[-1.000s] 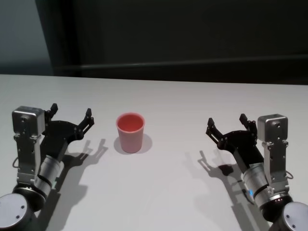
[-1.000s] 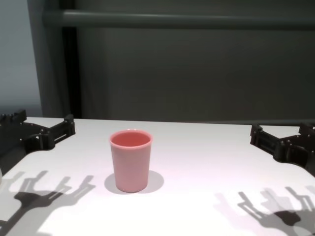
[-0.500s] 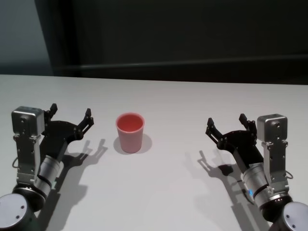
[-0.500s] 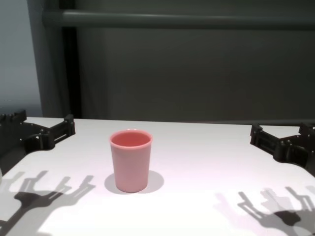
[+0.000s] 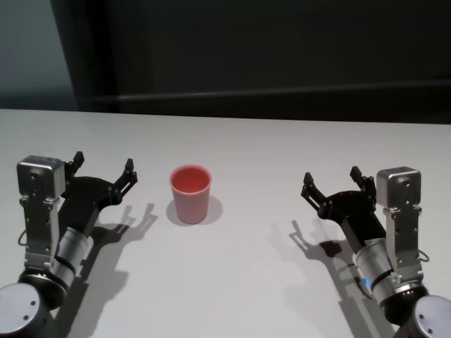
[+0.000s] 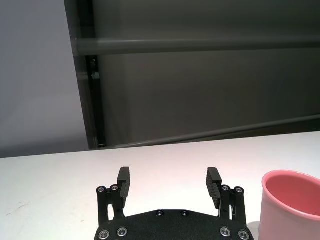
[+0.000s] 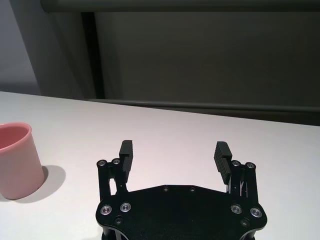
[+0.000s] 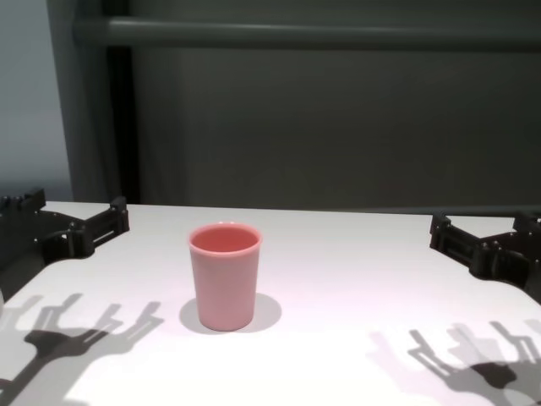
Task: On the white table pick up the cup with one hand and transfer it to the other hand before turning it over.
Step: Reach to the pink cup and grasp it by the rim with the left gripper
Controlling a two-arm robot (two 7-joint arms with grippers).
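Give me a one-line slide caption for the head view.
Upright pink cup on the white table, nearer the open left gripper than the open right gripper; neither touches it.

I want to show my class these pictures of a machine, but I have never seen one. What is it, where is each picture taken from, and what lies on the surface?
It is a robot with two arms, each ending in a black pincer. One picture looks down from its head, one from its chest, and one from each wrist. On the white table stands one pink cup, upright and mouth up. The left pincer hovers beside the cup, open, not touching it. The right pincer waits farther off, open too. Nothing is held.
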